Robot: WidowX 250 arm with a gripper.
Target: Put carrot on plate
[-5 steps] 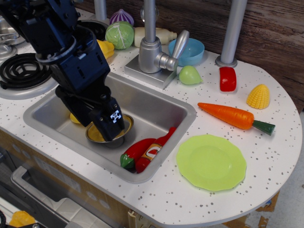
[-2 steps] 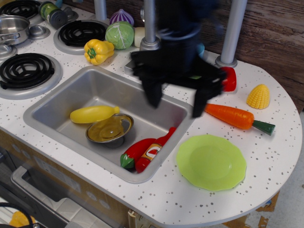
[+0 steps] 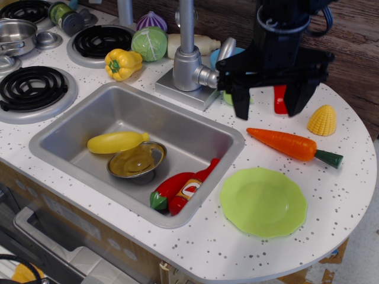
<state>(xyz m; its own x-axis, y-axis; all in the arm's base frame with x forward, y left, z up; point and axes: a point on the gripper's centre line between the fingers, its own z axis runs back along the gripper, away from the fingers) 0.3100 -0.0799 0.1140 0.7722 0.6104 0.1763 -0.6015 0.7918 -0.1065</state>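
The orange carrot (image 3: 288, 144) with its dark green stem end lies on the speckled counter, right of the sink, tip pointing left. The lime-green plate (image 3: 263, 202) lies flat in front of it, near the counter's front edge, with nothing on it. My black gripper (image 3: 270, 109) hangs above the counter just behind the carrot, jaws wide open and empty, one finger (image 3: 240, 105) left and one finger (image 3: 302, 98) right. It does not touch the carrot.
The steel sink (image 3: 71, 122) holds a yellow squash (image 3: 116, 142), a small metal bowl (image 3: 136, 161), a chili pepper (image 3: 169, 189) and a ketchup bottle (image 3: 192, 187). The faucet (image 3: 188, 59), a blue bowl, a red block (image 3: 280, 102) and corn (image 3: 322, 120) stand behind. Stove burners are at left.
My gripper has left the sink and swung right across the counter, from over the metal bowl to above and behind the carrot. The objects have not moved.
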